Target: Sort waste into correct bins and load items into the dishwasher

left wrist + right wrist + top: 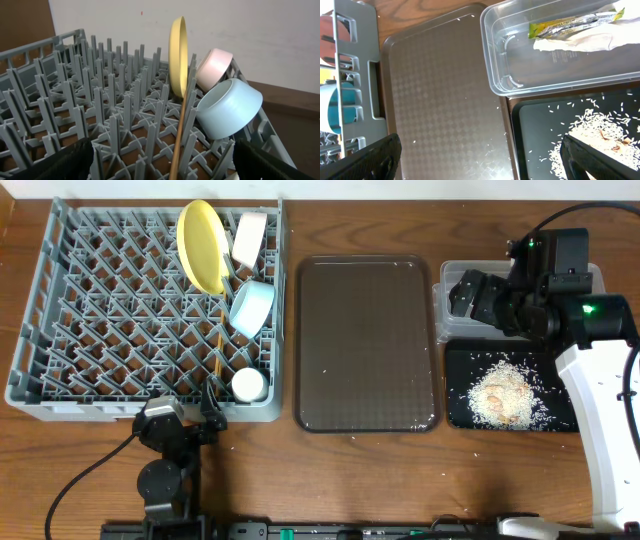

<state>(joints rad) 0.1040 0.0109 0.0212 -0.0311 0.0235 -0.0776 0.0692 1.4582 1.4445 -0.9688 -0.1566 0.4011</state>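
Note:
The grey dish rack (100,310) holds the yellow plate (203,247) on edge, the white bowl (249,238), the light-blue bowl (251,307), the small cup (248,385) and the chopsticks (218,350). My left gripper (203,413) is open and empty at the rack's front edge; its view shows the plate (177,55), both bowls (214,67) (230,107) and a chopstick (181,130). My right gripper (468,292) is open and empty above the clear tub (443,280). The tub (495,60) holds the green-and-orange wrapper (570,24) and the white wrapper (580,42). Rice scraps (503,393) lie in the black tray (460,365).
The dark-brown serving tray (366,345) lies between the rack and the bins, with a few specks on it. A few stray rice grains lie on the table in front of the trays. My right arm covers much of the tub from overhead.

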